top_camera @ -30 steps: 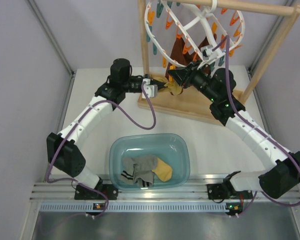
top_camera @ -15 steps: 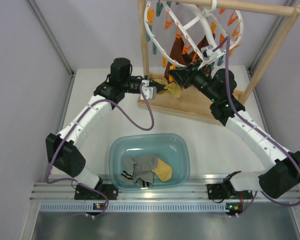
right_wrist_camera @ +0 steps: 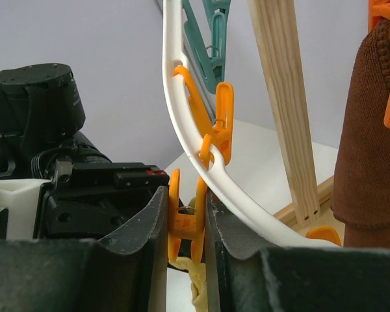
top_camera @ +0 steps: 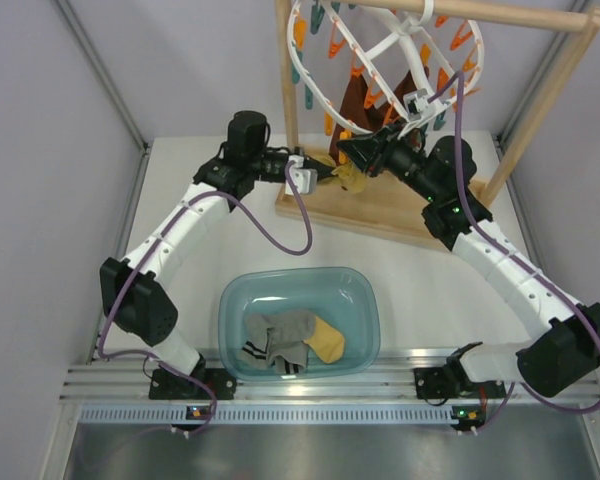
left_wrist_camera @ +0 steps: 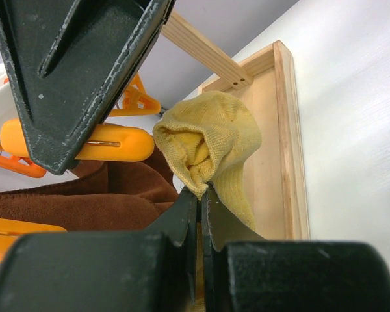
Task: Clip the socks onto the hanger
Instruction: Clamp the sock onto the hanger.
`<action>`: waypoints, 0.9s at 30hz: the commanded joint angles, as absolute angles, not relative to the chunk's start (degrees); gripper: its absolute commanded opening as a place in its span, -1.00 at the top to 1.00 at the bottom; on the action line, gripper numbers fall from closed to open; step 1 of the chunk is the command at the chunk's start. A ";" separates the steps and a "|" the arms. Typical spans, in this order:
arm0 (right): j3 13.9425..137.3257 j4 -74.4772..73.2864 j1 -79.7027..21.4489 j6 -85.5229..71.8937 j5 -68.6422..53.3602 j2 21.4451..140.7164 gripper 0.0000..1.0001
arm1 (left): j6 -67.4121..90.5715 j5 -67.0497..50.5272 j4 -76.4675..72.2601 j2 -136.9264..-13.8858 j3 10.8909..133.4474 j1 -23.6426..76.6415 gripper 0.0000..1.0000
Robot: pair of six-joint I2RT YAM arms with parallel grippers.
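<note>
Left fingers [left_wrist_camera: 182, 221] are pinched shut on the yellow sock [left_wrist_camera: 211, 140], holding its bunched end right up under the hanger [right_wrist_camera: 170, 65] — right fingers [right_wrist_camera: 146, 227] squeeze an orange clip [right_wrist_camera: 176, 195], probably to open it so the sock slides in.

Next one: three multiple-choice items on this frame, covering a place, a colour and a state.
1. The held yellow sock is: A in the basin; B by the wooden rack's base; C on the floor.
2. The clip squeezed by the right gripper is: A orange; B teal; C white.
3. The left gripper is: A wide open; B shut, empty; C shut on the yellow sock.
1B, it hangs beside the base, outside the basin; 2A, the squeezed clip is orange; 3C, its fingers pinch the sock.
</note>
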State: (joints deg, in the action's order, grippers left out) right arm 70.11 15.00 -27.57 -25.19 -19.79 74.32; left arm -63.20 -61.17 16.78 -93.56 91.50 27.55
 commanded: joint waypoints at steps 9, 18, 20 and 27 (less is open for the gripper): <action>71.46 19.42 -26.02 -26.45 -25.93 75.41 1.00 | -64.07 -65.65 13.62 -94.31 95.27 27.86 1.00; 71.46 21.18 -25.40 -27.07 -28.47 76.11 1.00 | -71.01 -65.74 20.30 -94.04 95.62 29.79 1.00; 71.54 21.36 -25.40 -27.33 -28.83 76.03 1.00 | -71.10 -65.74 20.30 -94.22 95.80 29.97 1.00; 71.46 21.53 -25.05 -28.30 -31.64 75.76 1.00 | -70.58 -64.69 19.08 -95.27 96.77 29.88 1.00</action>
State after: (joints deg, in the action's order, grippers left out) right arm 70.11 16.29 -25.47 -27.16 -25.12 75.50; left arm -68.99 -62.48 20.14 -94.30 94.15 29.95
